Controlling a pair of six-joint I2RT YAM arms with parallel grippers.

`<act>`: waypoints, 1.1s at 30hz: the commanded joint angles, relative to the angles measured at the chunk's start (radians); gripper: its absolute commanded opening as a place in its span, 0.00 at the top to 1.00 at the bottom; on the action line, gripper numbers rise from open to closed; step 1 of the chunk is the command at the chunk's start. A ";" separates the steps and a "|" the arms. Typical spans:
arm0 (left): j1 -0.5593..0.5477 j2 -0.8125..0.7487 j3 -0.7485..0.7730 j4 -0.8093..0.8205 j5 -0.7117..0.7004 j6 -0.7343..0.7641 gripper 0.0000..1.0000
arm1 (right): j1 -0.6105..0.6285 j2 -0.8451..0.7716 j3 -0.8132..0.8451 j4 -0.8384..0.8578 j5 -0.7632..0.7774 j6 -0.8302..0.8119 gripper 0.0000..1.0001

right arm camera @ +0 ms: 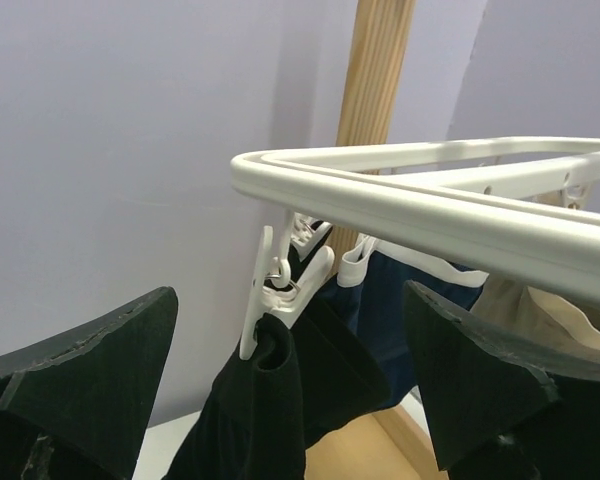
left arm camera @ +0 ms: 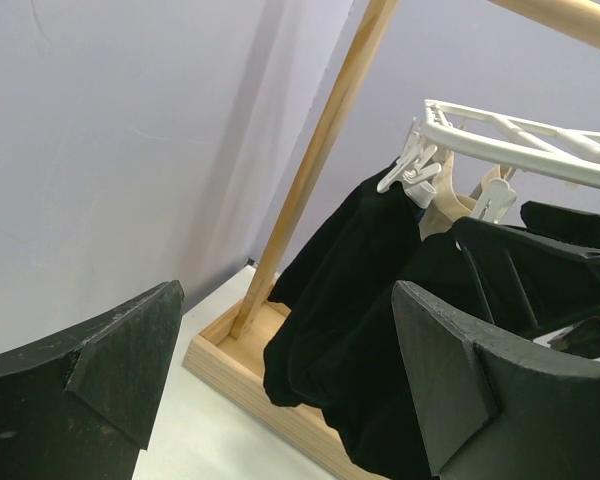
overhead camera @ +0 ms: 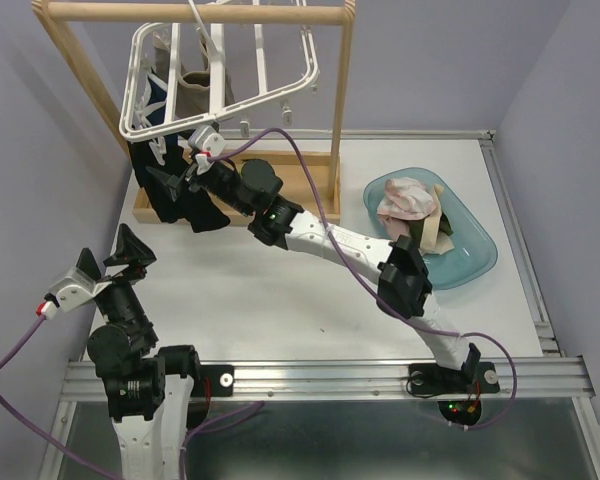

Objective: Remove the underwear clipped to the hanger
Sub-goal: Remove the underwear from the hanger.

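The white hanger hangs from the wooden rail. Black underwear is clipped at its near left corner, with navy white-trimmed underwear and a cream piece behind. My right gripper is open just under that corner. In the right wrist view, its jaws stand either side of the black cloth held by a white clip, without gripping it. My left gripper is open and empty, low at the left. It faces the black cloth.
The wooden stand's base tray lies under the hanger, and its slanted post rises at the left. A blue bowl at the right holds pink and cream cloth. Walls close in on the left and back.
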 commanded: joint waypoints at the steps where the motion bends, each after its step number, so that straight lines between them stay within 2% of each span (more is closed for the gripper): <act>1: 0.005 -0.015 -0.010 0.054 0.003 0.019 0.03 | 0.005 0.023 0.096 0.089 0.054 0.036 0.03; 7: 0.004 -0.014 -0.010 0.054 0.003 0.019 0.03 | 0.005 0.066 0.153 0.130 0.058 0.061 0.13; 16: 0.005 -0.012 -0.010 0.054 0.006 0.019 0.03 | 0.005 0.115 0.213 0.152 0.088 0.101 0.21; 18: 0.005 -0.012 -0.010 0.054 0.007 0.018 0.03 | 0.005 0.121 0.228 0.155 0.083 0.108 0.26; 23: 0.004 -0.011 -0.010 0.054 0.007 0.019 0.03 | 0.005 0.139 0.246 0.161 0.081 0.124 0.42; 26: 0.005 -0.009 -0.010 0.054 0.009 0.019 0.03 | 0.004 0.149 0.263 0.167 0.075 0.124 0.62; 28: 0.005 -0.008 -0.010 0.054 0.010 0.019 0.03 | 0.002 0.150 0.266 0.169 0.068 0.125 0.70; 29: 0.004 -0.008 -0.011 0.054 0.010 0.021 0.03 | 0.002 0.149 0.266 0.170 0.057 0.124 0.78; 33: 0.005 -0.006 -0.011 0.054 0.010 0.021 0.03 | -0.001 0.144 0.259 0.172 0.035 0.125 0.90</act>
